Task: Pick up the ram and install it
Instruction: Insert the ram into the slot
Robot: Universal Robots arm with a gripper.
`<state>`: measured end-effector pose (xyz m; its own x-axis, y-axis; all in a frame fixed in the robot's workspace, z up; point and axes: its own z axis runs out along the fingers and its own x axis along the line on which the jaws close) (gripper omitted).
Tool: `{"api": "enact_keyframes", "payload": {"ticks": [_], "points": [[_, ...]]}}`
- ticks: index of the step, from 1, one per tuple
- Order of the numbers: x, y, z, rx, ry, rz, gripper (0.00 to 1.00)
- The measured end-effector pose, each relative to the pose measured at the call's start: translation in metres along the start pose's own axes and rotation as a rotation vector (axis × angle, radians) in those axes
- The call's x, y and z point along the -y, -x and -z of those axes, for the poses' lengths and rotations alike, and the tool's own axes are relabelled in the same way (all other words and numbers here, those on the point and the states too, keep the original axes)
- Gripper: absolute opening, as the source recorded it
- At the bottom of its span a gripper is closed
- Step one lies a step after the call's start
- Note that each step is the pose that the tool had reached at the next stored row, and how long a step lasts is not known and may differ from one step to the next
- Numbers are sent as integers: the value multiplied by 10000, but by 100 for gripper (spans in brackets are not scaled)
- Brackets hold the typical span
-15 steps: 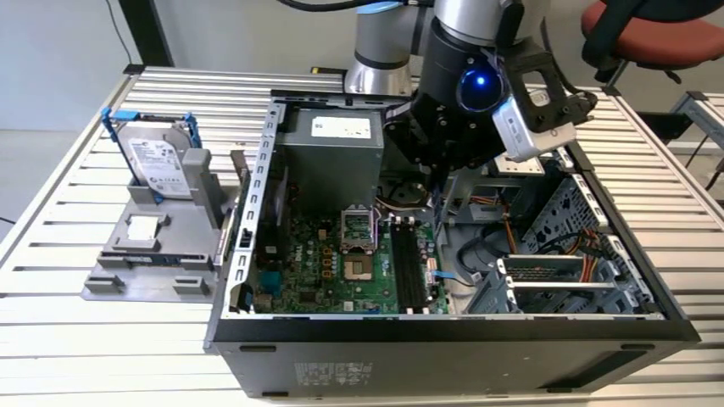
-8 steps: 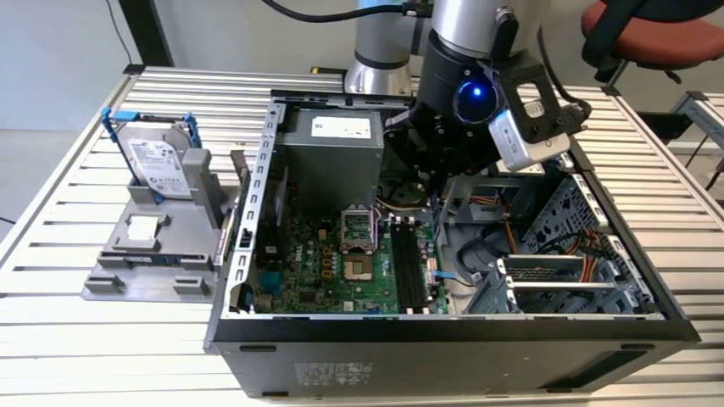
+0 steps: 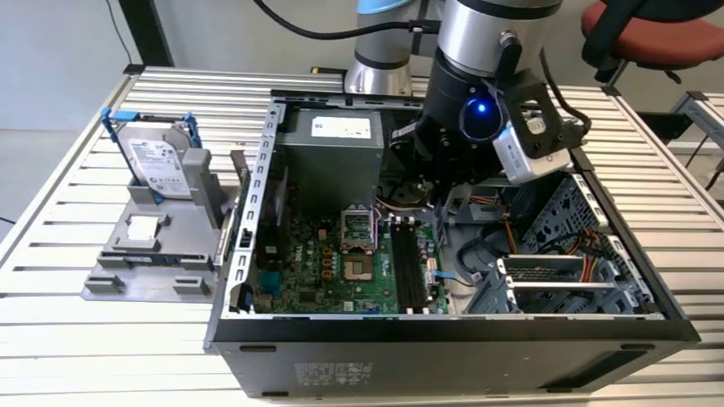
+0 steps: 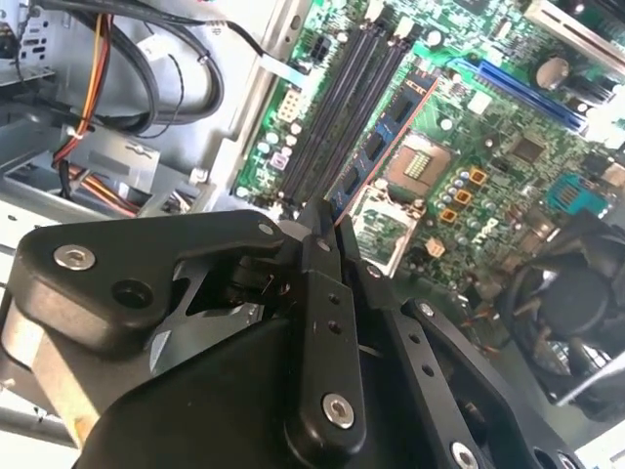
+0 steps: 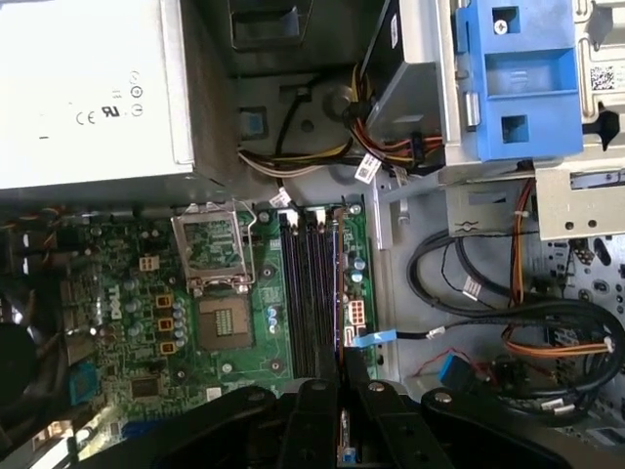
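My gripper (image 4: pixel 327 217) is shut on the ram (image 4: pixel 383 137), a thin dark blue strip with black chips that sticks out past the fingertips. In the first wrist view the gripper (image 5: pixel 342 362) points down at the motherboard. There the ram (image 5: pixel 339 283) appears edge-on as a thin line running along the long black slots (image 5: pixel 311 293). I cannot tell whether it touches a slot. In the exterior view the arm's wrist (image 3: pixel 481 110) reaches into the open computer case (image 3: pixel 453 322), above the slots (image 3: pixel 413 263).
A grey power supply (image 3: pixel 328 144) fills the case's back corner. The CPU socket (image 5: pixel 223 322) sits beside the slots. Cable bundles (image 5: pixel 469 283) and a blue drive cage (image 5: pixel 508 78) lie on the other side. A hard drive (image 3: pixel 158 157) stands outside on a grey stand.
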<state>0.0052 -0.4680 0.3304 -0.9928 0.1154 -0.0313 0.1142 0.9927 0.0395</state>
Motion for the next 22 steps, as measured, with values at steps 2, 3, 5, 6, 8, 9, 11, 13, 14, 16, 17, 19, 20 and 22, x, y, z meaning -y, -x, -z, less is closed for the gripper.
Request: {"api": "enact_keyframes", "payload": {"ticks": [2, 3, 5, 6, 8, 9, 11, 13, 14, 16, 17, 19, 20, 22], "points": [[-1, 23, -38, 0, 0, 4, 0], [-2, 33, -56, -1, 0, 7, 0], [-2, 42, -93, -1, 1, 37, 0], [-1, 42, -110, -3, 1, 80, 0], [0, 41, -148, -8, 5, 188, 0], [1, 43, -167, -11, 7, 292, 0], [2, 44, -202, -19, 8, 516, 0], [3, 46, -239, -25, 13, 674, 0], [3, 46, -257, -26, 15, 701, 0], [5, 45, -293, -27, 13, 702, 0], [6, 44, -311, -27, 13, 703, 0], [7, 43, -348, -27, 14, 704, 0], [8, 43, -366, -27, 15, 704, 0], [11, 41, -402, -27, 13, 703, 0]]}}
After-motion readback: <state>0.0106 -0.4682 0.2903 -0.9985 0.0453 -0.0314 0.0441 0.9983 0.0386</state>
